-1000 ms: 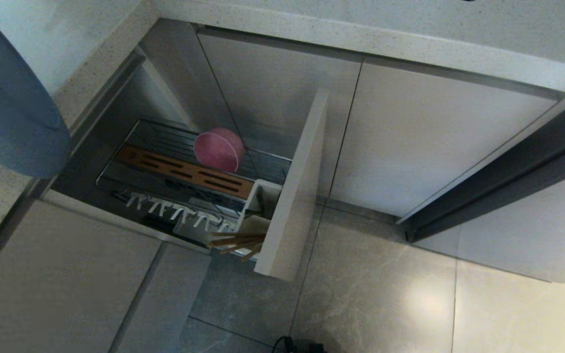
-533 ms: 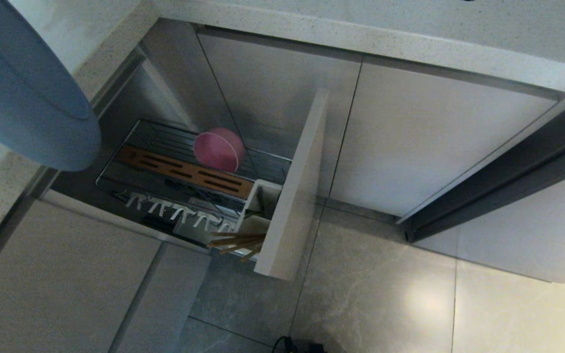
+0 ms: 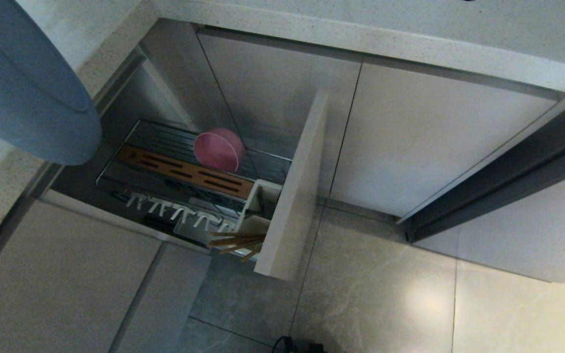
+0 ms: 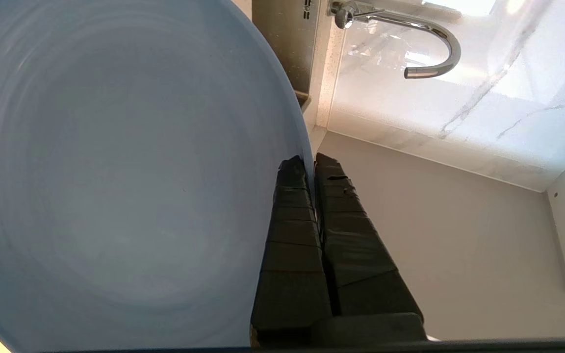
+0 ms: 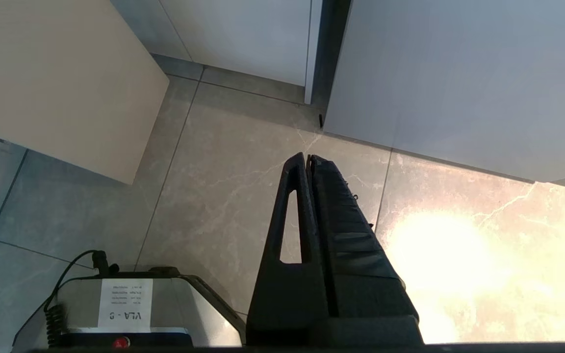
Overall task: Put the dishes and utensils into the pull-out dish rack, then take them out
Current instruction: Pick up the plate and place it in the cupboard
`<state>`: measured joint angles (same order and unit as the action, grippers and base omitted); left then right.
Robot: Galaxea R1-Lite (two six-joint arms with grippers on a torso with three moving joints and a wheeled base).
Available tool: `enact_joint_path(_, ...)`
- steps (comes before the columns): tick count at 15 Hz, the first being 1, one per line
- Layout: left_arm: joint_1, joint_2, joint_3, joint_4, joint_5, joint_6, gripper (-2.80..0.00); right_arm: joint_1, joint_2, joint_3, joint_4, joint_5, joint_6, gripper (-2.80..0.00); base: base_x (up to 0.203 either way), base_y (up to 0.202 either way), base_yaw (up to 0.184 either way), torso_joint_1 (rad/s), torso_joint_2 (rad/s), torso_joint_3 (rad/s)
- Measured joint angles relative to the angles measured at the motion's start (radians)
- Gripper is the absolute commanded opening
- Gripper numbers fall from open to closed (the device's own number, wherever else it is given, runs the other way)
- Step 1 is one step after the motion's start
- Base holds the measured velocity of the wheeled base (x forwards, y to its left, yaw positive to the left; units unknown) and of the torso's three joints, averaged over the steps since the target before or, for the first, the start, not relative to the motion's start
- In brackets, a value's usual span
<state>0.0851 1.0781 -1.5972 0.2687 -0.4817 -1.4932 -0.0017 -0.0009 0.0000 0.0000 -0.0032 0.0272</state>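
The left gripper's (image 4: 310, 164) fingers (image 4: 292, 230) are clamped on the rim of the blue plate (image 4: 115, 171), which fills the left of the left wrist view; a chrome tap (image 4: 410, 39) shows at the upper right. In the head view the plate (image 3: 22, 83) hangs at the upper left of the frame, above and to the left of the pulled-out dish rack (image 3: 130, 142), over the edge of the speckled desk (image 3: 361, 37). In the rack, left of centre in the frame, the pink bowl (image 3: 218, 149) stands on its edge behind the slotted wooden strip (image 3: 184, 171). The chopsticks (image 3: 236, 241) stick out of the white caddy (image 3: 258, 206) beside the beige front panel (image 3: 295, 196). The right gripper's (image 5: 308, 158) fingers (image 5: 341, 220) are pressed together, empty, above the tiled floor (image 5: 223, 162).
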Motion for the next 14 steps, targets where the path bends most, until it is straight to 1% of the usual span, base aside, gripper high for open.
enact_joint_path(14, 0.000, 0.000, -0.001, 0.003, 0.000, -0.004, -2.80, 0.000, 0.000, 0.000, 0.000, 0.000, 0.000, -2.80, 0.000, 0.000, 0.000, 0.000, 0.00, 0.000)
